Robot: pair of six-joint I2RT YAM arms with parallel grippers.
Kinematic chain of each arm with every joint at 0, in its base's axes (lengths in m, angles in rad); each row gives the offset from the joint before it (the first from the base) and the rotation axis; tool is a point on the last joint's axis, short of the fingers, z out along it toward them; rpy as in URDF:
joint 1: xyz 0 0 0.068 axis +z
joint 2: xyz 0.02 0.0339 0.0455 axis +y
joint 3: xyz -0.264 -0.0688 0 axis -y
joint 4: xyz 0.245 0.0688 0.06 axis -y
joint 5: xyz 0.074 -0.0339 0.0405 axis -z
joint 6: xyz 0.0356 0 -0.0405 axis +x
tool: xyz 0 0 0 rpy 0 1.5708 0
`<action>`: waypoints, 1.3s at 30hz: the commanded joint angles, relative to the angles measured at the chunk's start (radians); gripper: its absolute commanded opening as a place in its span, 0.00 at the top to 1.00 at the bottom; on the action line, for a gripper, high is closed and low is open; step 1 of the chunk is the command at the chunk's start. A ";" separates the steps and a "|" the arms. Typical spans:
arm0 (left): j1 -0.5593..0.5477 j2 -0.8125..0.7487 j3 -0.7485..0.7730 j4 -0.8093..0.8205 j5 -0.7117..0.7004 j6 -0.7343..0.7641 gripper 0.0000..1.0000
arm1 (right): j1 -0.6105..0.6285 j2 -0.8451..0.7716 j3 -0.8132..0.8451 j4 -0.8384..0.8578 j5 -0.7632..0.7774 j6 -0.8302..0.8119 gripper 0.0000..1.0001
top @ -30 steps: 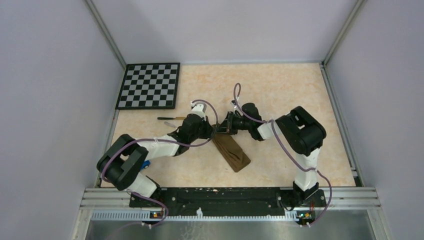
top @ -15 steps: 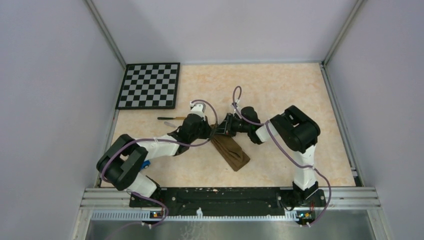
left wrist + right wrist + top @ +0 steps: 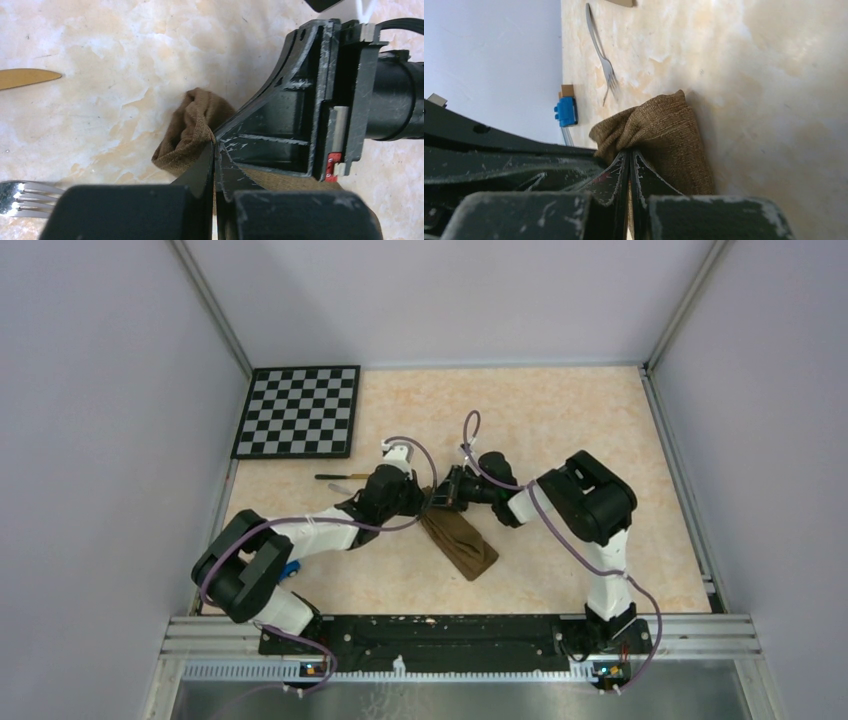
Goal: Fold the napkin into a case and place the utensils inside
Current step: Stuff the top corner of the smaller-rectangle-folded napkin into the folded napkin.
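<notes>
The brown case [image 3: 462, 546] is lying in the middle of the table [image 3: 570, 430]. It is folded long and thin, and it is slanting from its far end, by the two grippers, down toward the near right. The left gripper [image 3: 215, 150] is leaning in from the left. Its two fingers are pressing together on the far end of the case, pinching a bit of the cloth. The right gripper [image 3: 629, 159] is leaning in from the right, and its fingers are squeezing together on that same bunched-up end. The two grippers are sitting very close together over the cloth. The knife [image 3: 345, 477], with its gold blade, is lying flat on the table to the left of the case, outside it. The fork [image 3: 600, 47] is lying on the table near the knife, also outside the case. A checkerboard [image 3: 298, 411] is sitting in the far left corner. A small blue toy car [image 3: 290, 567] is sitting by the left arm, near the left edge
</notes>
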 commanded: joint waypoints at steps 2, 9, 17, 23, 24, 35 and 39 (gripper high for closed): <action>-0.004 0.055 0.070 0.041 0.059 -0.013 1.00 | 0.054 0.054 0.090 0.033 0.084 0.016 1.00; 0.025 0.056 0.101 -0.081 0.017 -0.061 0.80 | 0.009 0.061 0.033 0.071 0.056 0.029 0.88; 0.089 -0.153 0.083 -0.248 0.019 -0.079 0.44 | -0.023 -0.080 -0.019 -0.036 -0.018 -0.055 0.76; 0.137 -0.139 0.091 -0.329 0.063 -0.118 0.58 | -0.025 -0.200 -0.018 -0.215 0.019 -0.179 0.84; 0.138 -0.123 0.094 -0.328 0.092 -0.120 0.61 | -0.025 -0.210 -0.017 -0.238 0.032 -0.200 0.90; 0.128 0.113 0.152 -0.189 0.204 -0.118 0.74 | 0.044 -0.045 0.104 -0.238 0.076 -0.200 1.00; 0.129 0.196 0.179 -0.203 0.159 -0.124 0.74 | 0.061 -0.024 0.097 -0.214 0.111 -0.170 1.00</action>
